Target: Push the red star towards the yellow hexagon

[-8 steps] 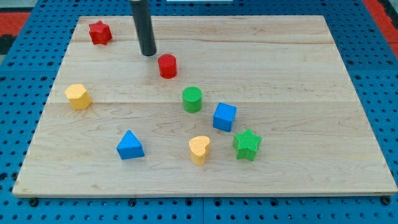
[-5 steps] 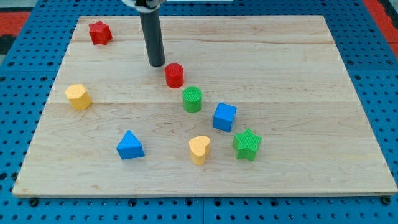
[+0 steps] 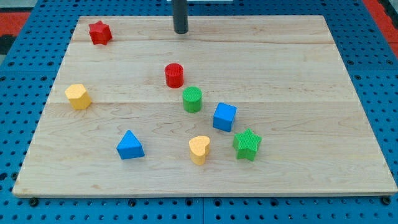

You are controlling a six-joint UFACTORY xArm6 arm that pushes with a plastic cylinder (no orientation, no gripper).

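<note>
The red star (image 3: 99, 32) lies near the board's top left corner. The yellow hexagon (image 3: 78, 96) sits at the left side of the board, below the star. My tip (image 3: 181, 31) is at the top of the board, well to the right of the red star and above the red cylinder (image 3: 175, 75). It touches no block.
A green cylinder (image 3: 193, 99) sits just below the red cylinder. A blue cube (image 3: 224, 117), a green star (image 3: 247, 144), a yellow heart (image 3: 199, 149) and a blue triangle (image 3: 130, 145) lie in the lower middle of the wooden board (image 3: 323, 87).
My tip first moved down-right and nudged the red cylinder slightly down-right, then pulled back to the board's top. The red star and yellow hexagon have not moved.
</note>
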